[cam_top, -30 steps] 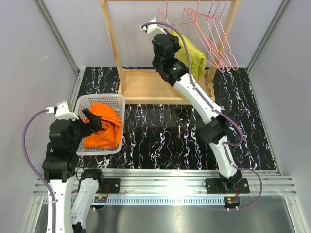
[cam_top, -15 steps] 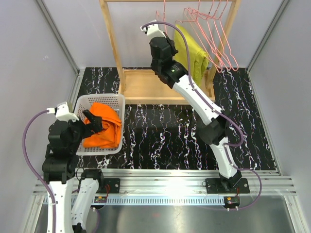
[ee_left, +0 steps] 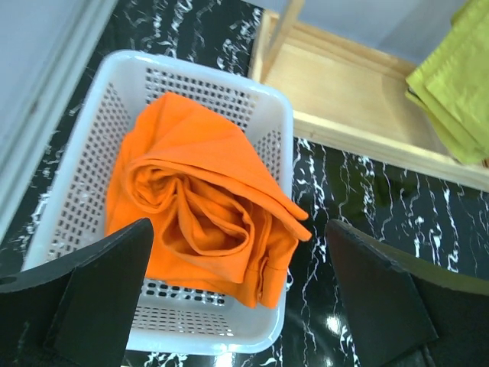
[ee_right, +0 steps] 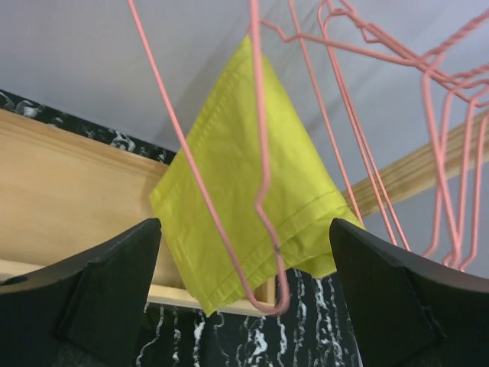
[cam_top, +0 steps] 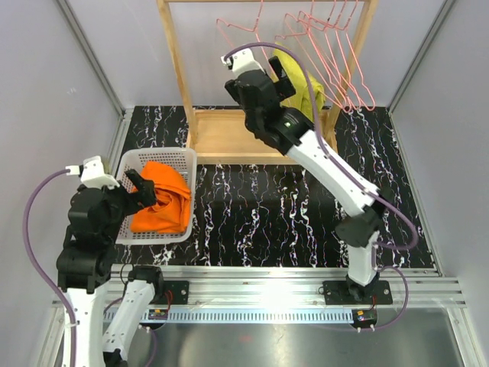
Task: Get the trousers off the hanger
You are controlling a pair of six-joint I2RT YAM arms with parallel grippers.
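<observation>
Status: you have the orange trousers (ee_left: 206,222) off the rack and bundled loosely in the white basket (ee_left: 284,122), which stands on the black marbled tabletop (cam_top: 260,214) at the left; one fold drapes over the basket's near-right rim. No wire runs through the cloth in either the top or left wrist view, so the removal itself looks done. The left gripper (cam_top: 141,191) hovers over the basket with fingers spread wide, holding nothing. The right gripper (cam_top: 276,76) is up at the wooden rack (cam_top: 174,69), its fingers also fully apart and empty. In the right wrist view a bare pink wire hanger (ee_right: 200,183) hangs between them, touching neither. I take that one for the trousers' hanger, though the others look the same. What seems left is only to draw both arms clear; watch that the right fingers do not snag the wire on the way out. Count: one pair of orange trousers, one basket, one yellow-green garment (ee_right: 252,168) hanging on the rack behind the bare hanger, one rack. Pink hangers: one set apart at the left, plus an overlapping cluster at the right, four or so, too tangled for a firm number.
</observation>
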